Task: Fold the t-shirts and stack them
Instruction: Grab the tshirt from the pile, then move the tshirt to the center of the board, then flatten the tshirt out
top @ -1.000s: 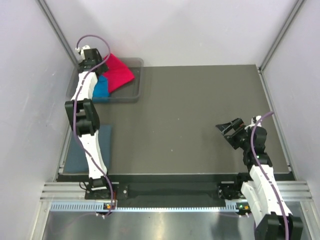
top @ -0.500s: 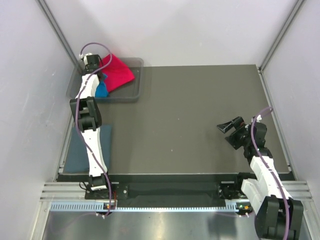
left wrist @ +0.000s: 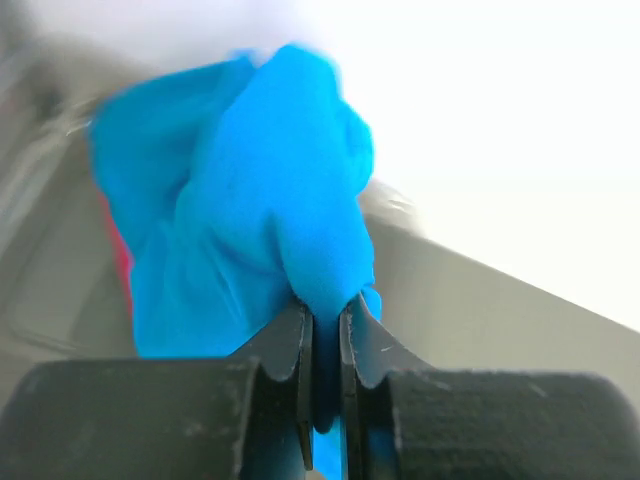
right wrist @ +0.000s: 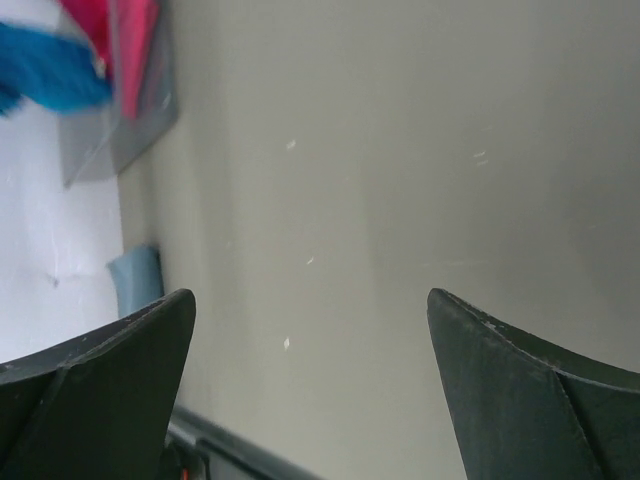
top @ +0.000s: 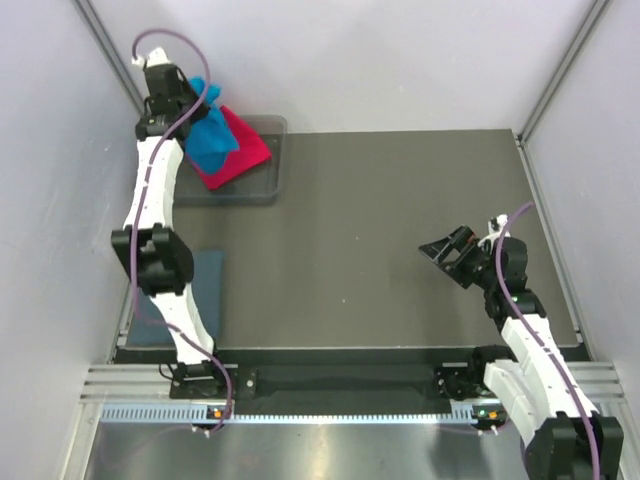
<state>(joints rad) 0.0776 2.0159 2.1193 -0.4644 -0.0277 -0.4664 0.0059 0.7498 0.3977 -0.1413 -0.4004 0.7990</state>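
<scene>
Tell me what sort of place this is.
Most likely a robot lab test cell: a left arm and right arm bolted at the edge of a dark table, plain white walls closing it in, a tray holding a red shirt, the left hand gripping a blue shirt.

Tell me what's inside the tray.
The red shirt lies in the tray, partly covered by the blue shirt hanging from the left hand. Anything under them is hidden.

A grey tray (top: 262,188) sits at the table's (top: 380,230) far-left corner.
</scene>
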